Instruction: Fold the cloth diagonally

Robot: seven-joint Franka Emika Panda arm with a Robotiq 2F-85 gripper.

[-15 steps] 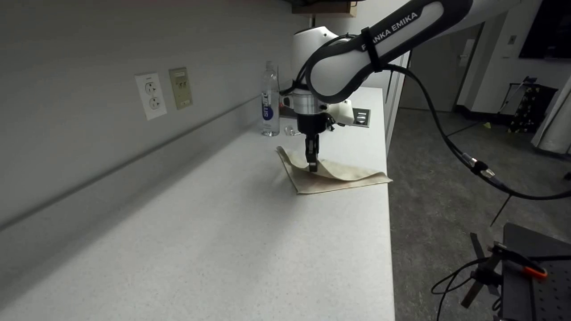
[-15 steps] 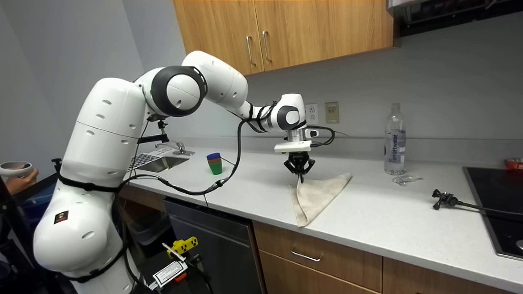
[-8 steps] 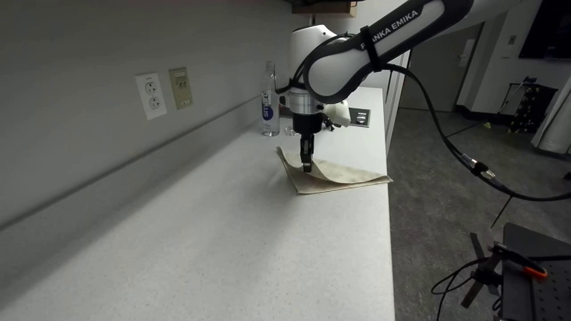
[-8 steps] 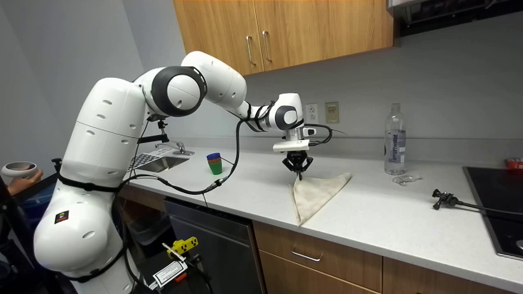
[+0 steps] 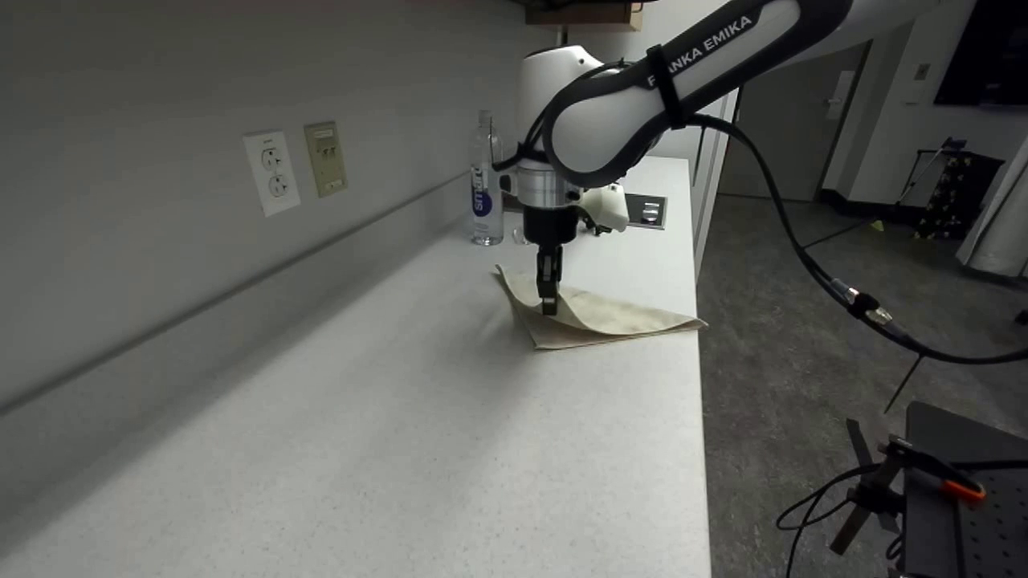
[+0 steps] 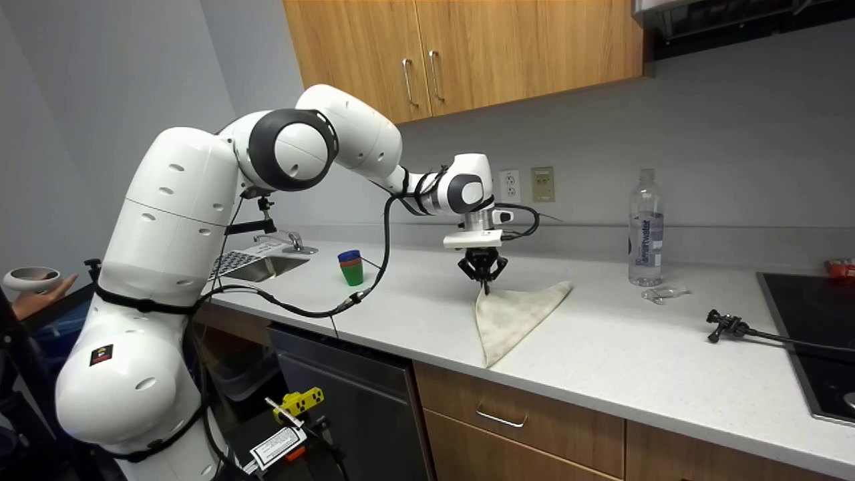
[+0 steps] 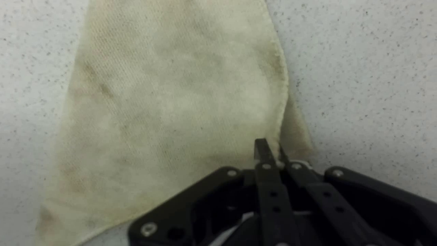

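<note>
The pale, stained cloth (image 6: 518,317) lies on the counter, doubled over into a rough triangle. In the wrist view the upper layer of the cloth (image 7: 177,102) spreads to the left of the fingers, and a small darker strip of the lower layer shows to their right. My gripper (image 7: 272,146) is shut on the upper layer's edge, which runs up between the two fingertips. In an exterior view the gripper (image 5: 549,307) points straight down, holding that edge slightly raised, with a curved fold of cloth (image 5: 622,315) sagging toward the counter's front edge.
A clear water bottle (image 6: 646,234) stands near the wall, with a small transparent item (image 6: 664,294) by it. Stacked cups (image 6: 351,268) stand near the sink (image 6: 267,268). A black cable mount (image 6: 728,326) reaches over the counter beside the cooktop (image 6: 815,334).
The gripper has shifted slightly left in both exterior views, drawing the held edge along. The upper layer now covers more of the lower one.
</note>
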